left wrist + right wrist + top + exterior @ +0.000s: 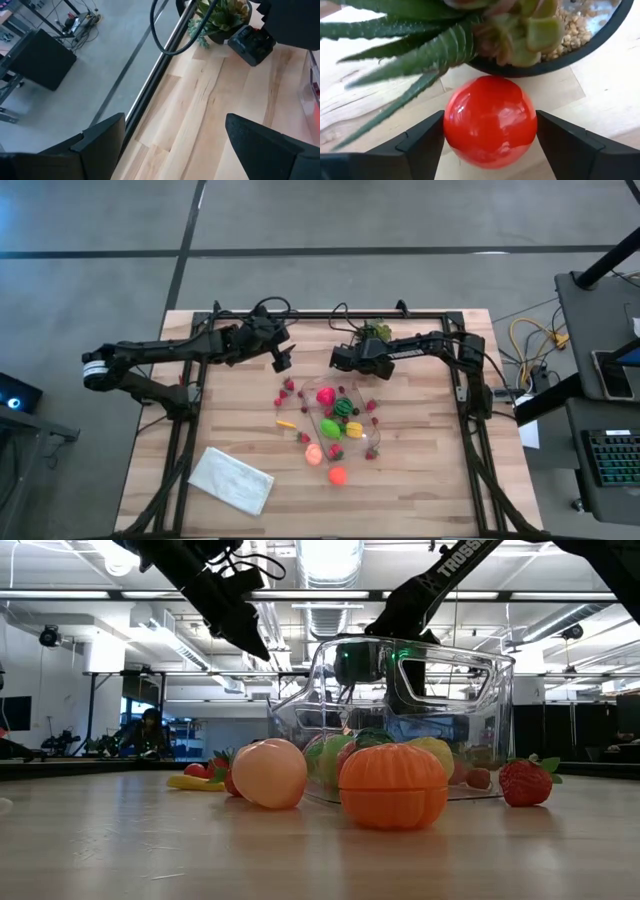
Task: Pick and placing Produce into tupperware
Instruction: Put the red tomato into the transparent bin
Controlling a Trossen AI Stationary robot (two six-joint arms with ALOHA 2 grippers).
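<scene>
Closing right gripper [490, 145] around red toy tomato [490, 121] beside potted plant [520, 30]; next, firm squeeze, lift, carry to tupperware [335, 425]; left gripper [172, 145] open, idle

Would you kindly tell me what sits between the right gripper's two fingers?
A red toy fruit fills the gap in the right gripper, seen in the right wrist view.

1. White capitals "TROSS", cut off by the picture's edge, run along a dark arm [455, 570] in the low view; probably the start of a brand name.
2. No other lettering is readable.
</scene>
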